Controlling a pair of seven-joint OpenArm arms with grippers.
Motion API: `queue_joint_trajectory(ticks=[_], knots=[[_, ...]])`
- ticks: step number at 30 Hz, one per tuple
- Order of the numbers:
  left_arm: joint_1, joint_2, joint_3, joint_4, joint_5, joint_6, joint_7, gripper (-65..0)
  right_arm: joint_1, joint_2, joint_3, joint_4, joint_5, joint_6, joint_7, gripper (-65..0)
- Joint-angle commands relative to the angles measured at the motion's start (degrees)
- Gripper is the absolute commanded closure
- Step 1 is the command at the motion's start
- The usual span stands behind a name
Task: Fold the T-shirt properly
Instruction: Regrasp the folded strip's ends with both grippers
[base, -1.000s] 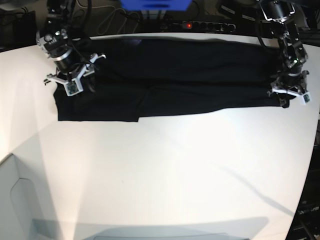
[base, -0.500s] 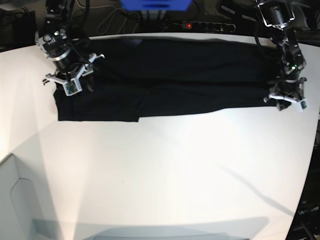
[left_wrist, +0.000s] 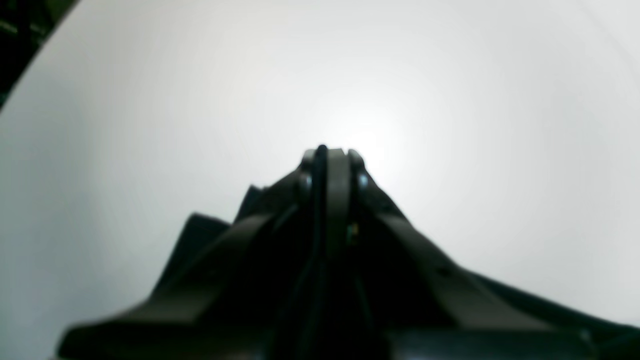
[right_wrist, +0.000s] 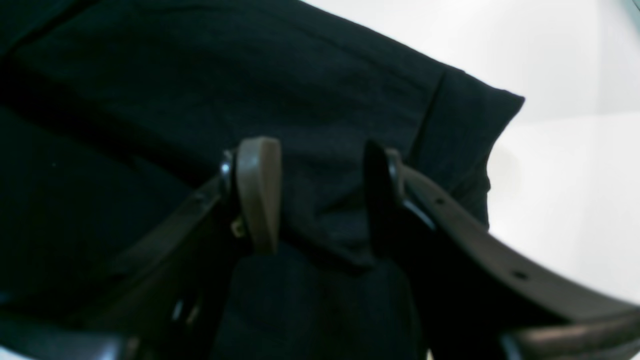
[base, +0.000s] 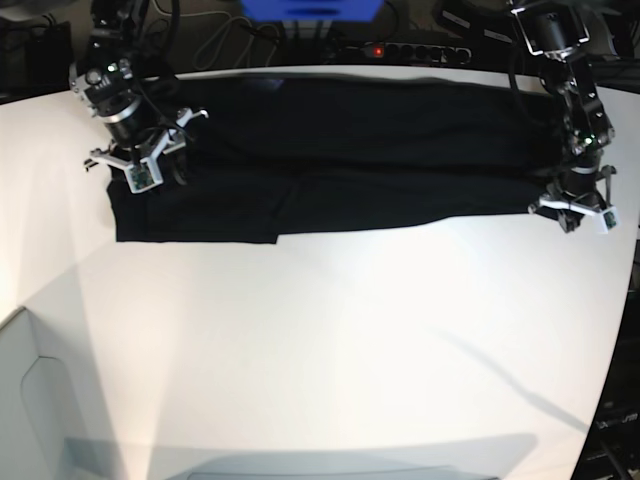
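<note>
The left gripper (left_wrist: 330, 152) has its jaws pressed together over the bare white table (left_wrist: 450, 100). The right gripper (right_wrist: 312, 195) is half open over the large plain black cloth T-shirt (base: 350, 160), which lies flat along the table's far edge.

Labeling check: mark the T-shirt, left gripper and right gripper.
T-shirt (base: 400, 150): base view, middle of the cloth.
left gripper (left_wrist: 330, 155): left wrist view, closed fingertips.
right gripper (right_wrist: 320, 195): right wrist view, gap between open fingers.
</note>
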Motion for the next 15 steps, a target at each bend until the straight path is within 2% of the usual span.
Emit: queue_joint_trajectory(ticks=[1, 6, 10, 15], knots=[[0.37, -1.18, -0.56, 1.91, -0.33, -0.01, -1.23, 0.0, 0.03, -0.07, 0.26, 1.31, 0.62, -0.52, 1.53, -28.5], [2.65, -1.0, -4.42, 7.1, -0.33, -0.01, -1.23, 0.0, -0.41, -0.07, 0.34, 1.84, 0.62, -0.52, 1.62, -34.8], [3.36, -1.0, -4.51, 8.33, -0.33, -0.01, -1.23, 0.0, 0.82, 0.2, 0.43, 1.84, 0.62, -0.52, 1.62, -35.4], [3.45, -1.0, -4.42, 8.07, -0.33, -0.01, -1.23, 0.0, 6.62, 0.46, 0.34, -1.94, 0.62, -0.52, 1.09, -35.4]])
